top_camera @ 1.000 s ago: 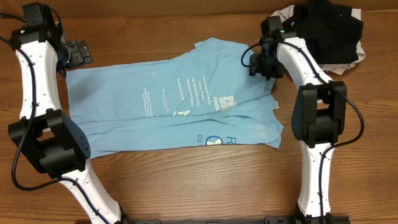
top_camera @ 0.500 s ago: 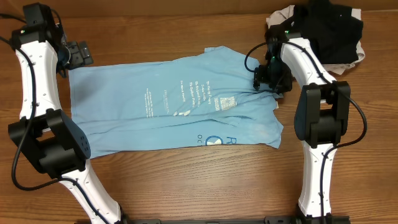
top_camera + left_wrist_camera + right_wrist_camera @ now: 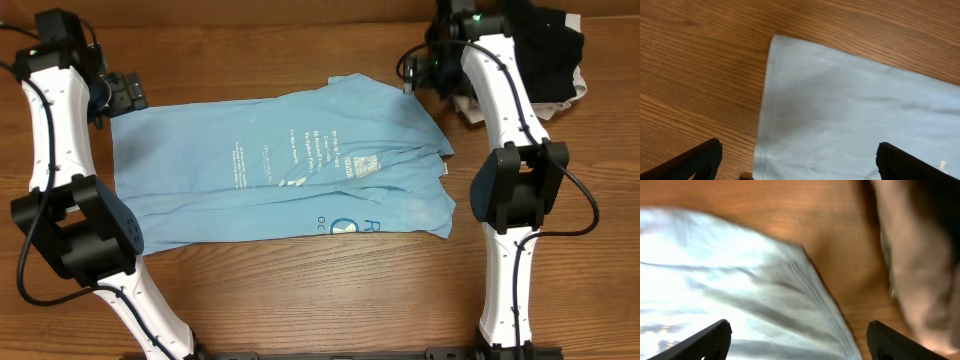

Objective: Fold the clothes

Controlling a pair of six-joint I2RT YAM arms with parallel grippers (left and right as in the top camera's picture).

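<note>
The light sky-blue T-shirt [image 3: 280,165] lies spread across the table, partly folded, with white lettering and a small logo near its middle. My left gripper [image 3: 120,90] is open and empty, above the shirt's far left corner [image 3: 790,55]. My right gripper [image 3: 425,72] is open and empty, above the shirt's far right edge [image 3: 740,280], raised off the cloth.
A pile with a black garment [image 3: 530,45] on a beige one [image 3: 565,95] lies at the far right corner; the beige cloth also shows in the right wrist view [image 3: 910,270]. Bare wooden table [image 3: 320,290] lies in front of the shirt.
My right gripper let go of the shirt's right edge and rose back toward the far side. The shirt's right part now lies flatter. The left arm has barely moved.
</note>
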